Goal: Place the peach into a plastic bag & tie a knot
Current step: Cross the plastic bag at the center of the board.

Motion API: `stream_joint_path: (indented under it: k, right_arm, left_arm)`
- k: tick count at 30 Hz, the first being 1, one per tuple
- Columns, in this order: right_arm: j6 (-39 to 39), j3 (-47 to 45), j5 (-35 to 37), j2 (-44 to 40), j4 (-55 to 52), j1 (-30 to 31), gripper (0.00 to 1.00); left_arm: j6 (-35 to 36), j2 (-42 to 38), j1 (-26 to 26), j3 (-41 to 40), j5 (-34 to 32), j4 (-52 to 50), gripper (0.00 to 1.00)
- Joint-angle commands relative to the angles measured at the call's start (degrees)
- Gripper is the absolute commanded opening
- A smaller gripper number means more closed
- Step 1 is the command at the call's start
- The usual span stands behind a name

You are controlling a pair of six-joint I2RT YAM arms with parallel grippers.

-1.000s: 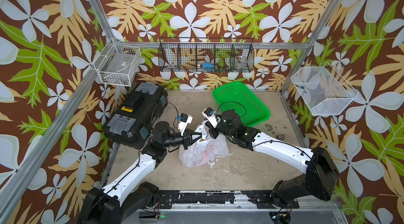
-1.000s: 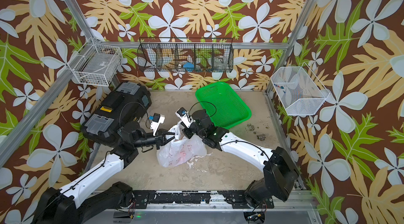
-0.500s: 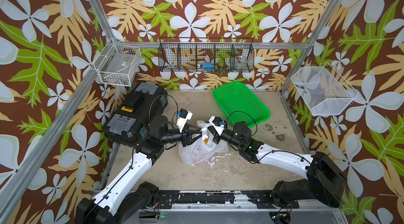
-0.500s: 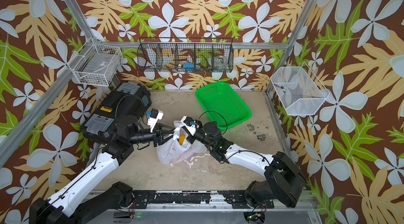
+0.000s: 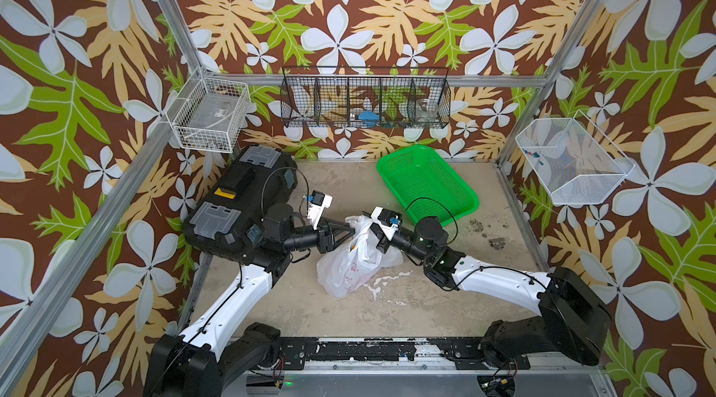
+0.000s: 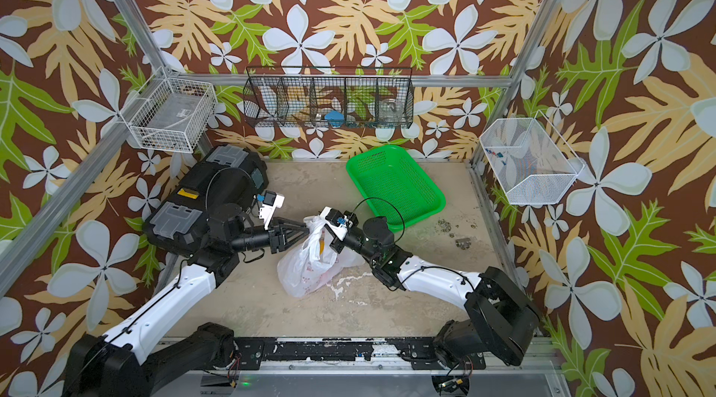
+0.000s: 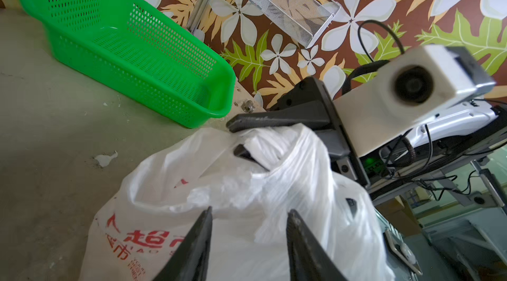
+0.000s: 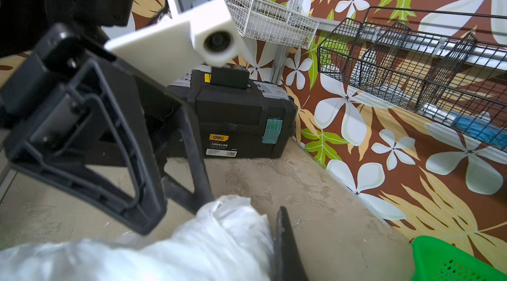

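The white plastic bag (image 5: 348, 271) (image 6: 306, 271) with red print lies crumpled mid-table, mouth upward. A patch of orange, the peach (image 6: 321, 247), shows inside it. My left gripper (image 5: 350, 234) (image 7: 250, 209) is open just left of the bag's top, with nothing between its fingers. My right gripper (image 5: 372, 229) (image 7: 234, 138) comes in from the right and is shut on a bunched handle of the bag. In the right wrist view one finger (image 8: 282, 233) presses against the white plastic (image 8: 208, 238); the other is hidden. No knot is in view.
A green basket (image 5: 426, 189) sits at the back right, just behind my right arm. A black toolbox (image 5: 240, 201) fills the back left, close to my left arm. Wire baskets (image 5: 211, 116) hang on the walls. A small metal fitting (image 5: 496, 244) lies to the right.
My left gripper has opened, let go of the bag's top and drawn back a little. My right gripper has kept its hold on the handle and risen a little with it.
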Motion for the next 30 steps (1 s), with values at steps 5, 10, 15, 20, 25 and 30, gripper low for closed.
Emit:
stream_joint_path:
  k: [5,10,15,20,25,30]
  right_arm:
    - [0.00,1.18,-2.83,0.04,3.69,0.13,0.04]
    - [0.26,1.10,-2.35,0.46,5.08,0.10,0.07]
    - [0.46,0.79,-2.41,1.78,6.40,0.14,0.07]
    - [-0.14,-0.12,-1.80,1.48,6.75,0.14,0.07]
    - [-0.32,-0.28,-1.80,1.50,7.04,0.16,0.07]
    - [-0.57,-0.36,-2.06,1.51,7.04,0.12,0.06]
  left_arm:
    - [-6.21,3.18,-5.48,-2.36,-0.51,18.26,0.46]
    - [-8.90,6.68,-7.85,-2.94,0.29,23.83,0.41]
    - [-9.05,6.58,-9.36,-3.72,1.10,23.52,0.39]
    - [-1.34,1.73,-5.44,-0.98,-0.97,6.98,0.40]
    - [-1.99,1.88,0.03,1.87,2.11,0.63,0.40]
    - [-9.13,4.78,0.14,2.74,5.32,6.67,0.35]
